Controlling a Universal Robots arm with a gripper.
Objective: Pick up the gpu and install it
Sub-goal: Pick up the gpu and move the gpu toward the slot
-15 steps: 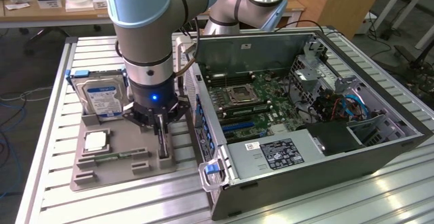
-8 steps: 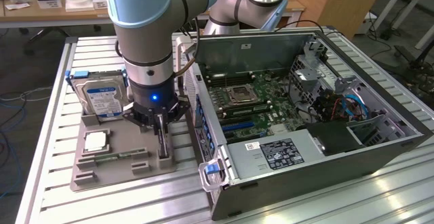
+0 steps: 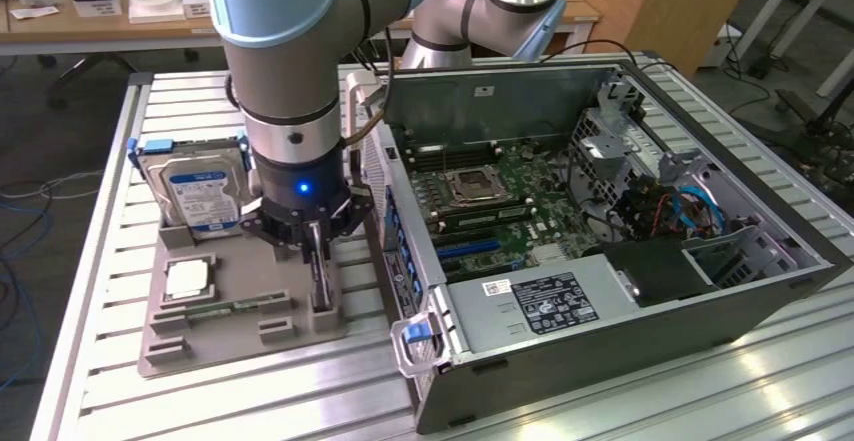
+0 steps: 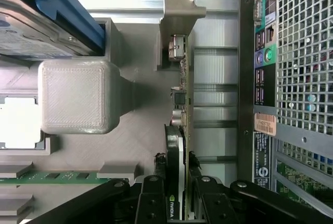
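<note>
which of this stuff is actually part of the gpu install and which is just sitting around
Part of the job:
- gpu, standing on edge in the gray tray, with the gripper closed on it
- computer case, side open, beside the tray

Just lying about:
- hard drive, in the tray
- memory stick, in the tray
- square silver chip, in the tray

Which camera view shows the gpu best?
The wrist view: the gpu stands on edge, black cooler and logo clear, the end effector gripping it. In the exterior view it is a thin strip below the arm.
</note>
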